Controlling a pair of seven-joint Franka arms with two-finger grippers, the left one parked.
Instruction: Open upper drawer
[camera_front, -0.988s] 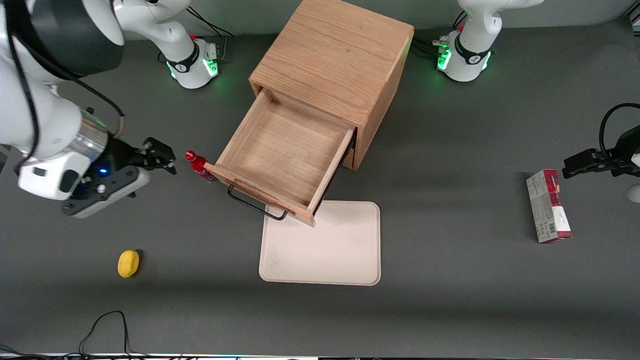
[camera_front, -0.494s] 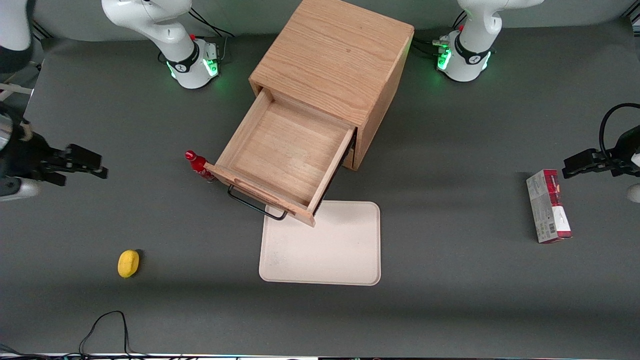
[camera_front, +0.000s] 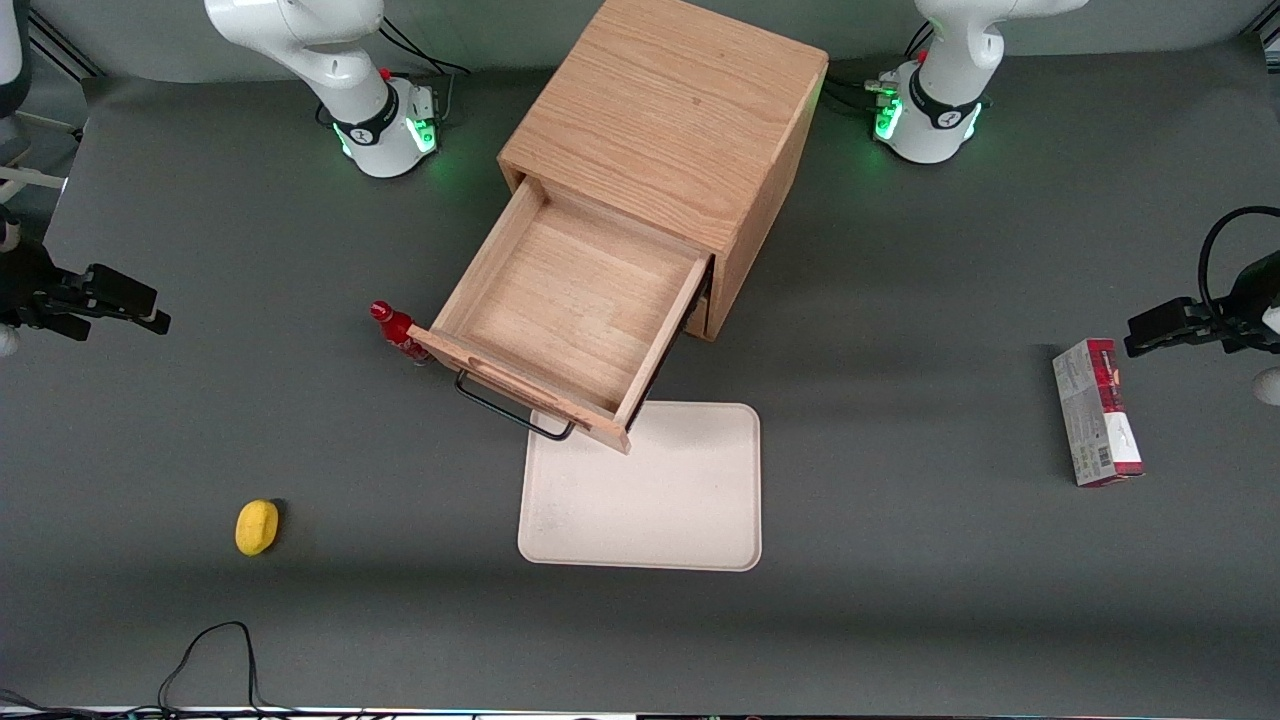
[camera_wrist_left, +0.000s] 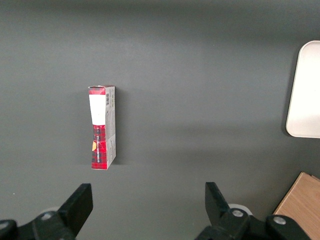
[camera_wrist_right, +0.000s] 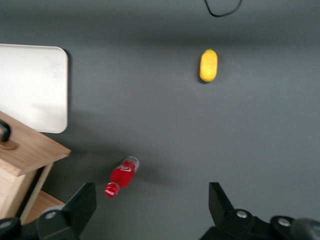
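Note:
The upper drawer (camera_front: 575, 300) of the light oak cabinet (camera_front: 670, 110) stands pulled far out, its plain wooden inside bare. Its thin dark bar handle (camera_front: 510, 412) hangs over the table on the side nearest the front camera. My gripper (camera_front: 140, 305) is well away from the drawer, toward the working arm's end of the table, open and holding nothing. In the right wrist view the gripper (camera_wrist_right: 150, 210) hovers above bare table, with the drawer's front corner (camera_wrist_right: 30, 150) and a bit of the handle (camera_wrist_right: 4, 131) at the edge of the view. The lower drawer is hidden under the upper one.
A red bottle (camera_front: 398, 333) stands right beside the drawer's front corner. A cream tray (camera_front: 660, 500) lies in front of the drawer, partly under it. A yellow lemon (camera_front: 257, 526) lies nearer the front camera. A red-and-white box (camera_front: 1097, 412) lies toward the parked arm's end.
My gripper has drawn back from beside the red bottle toward the working arm's end of the table. The drawer has stayed pulled out and still.

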